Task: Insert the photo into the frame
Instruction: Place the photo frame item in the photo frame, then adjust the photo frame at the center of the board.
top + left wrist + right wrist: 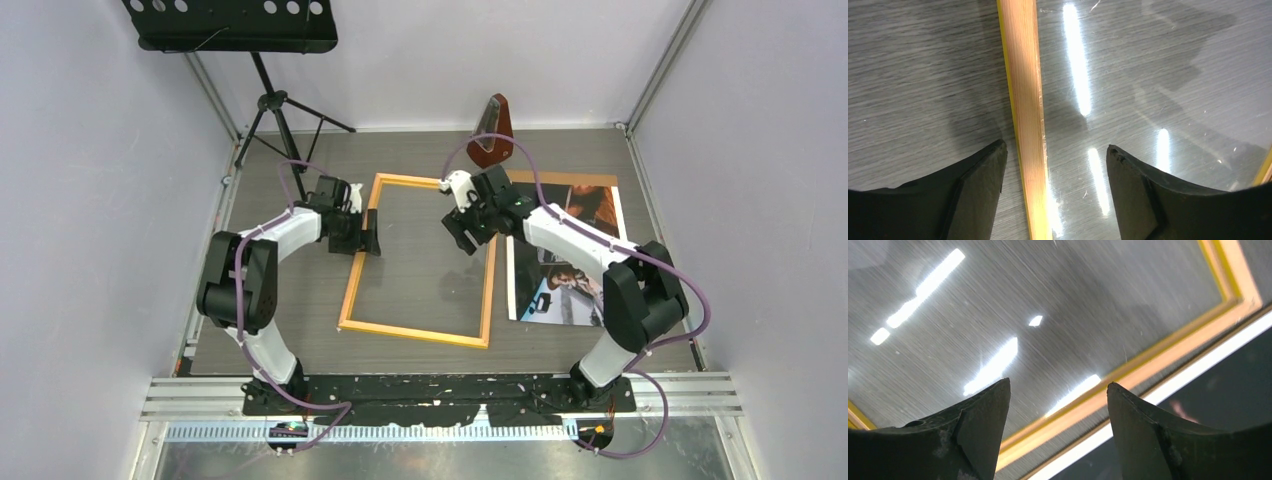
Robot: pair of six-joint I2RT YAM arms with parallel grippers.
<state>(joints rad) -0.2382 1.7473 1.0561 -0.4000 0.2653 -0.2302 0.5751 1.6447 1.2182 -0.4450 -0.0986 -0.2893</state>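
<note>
The frame of thin yellow-orange strips lies flat in the middle of the table, with a glossy clear pane inside it. The photo lies flat just right of it, partly under the right arm. My left gripper hovers open over the frame's left strip, one finger on each side and neither touching it. Over the frame's upper right part my right gripper is open and empty. In its wrist view the right strip and the photo's white border run below the fingertips.
A brown sheet's edge shows at the photo's far end. A dark brown metronome stands at the back centre. A black music stand rises at the back left. Grey walls enclose the table on three sides.
</note>
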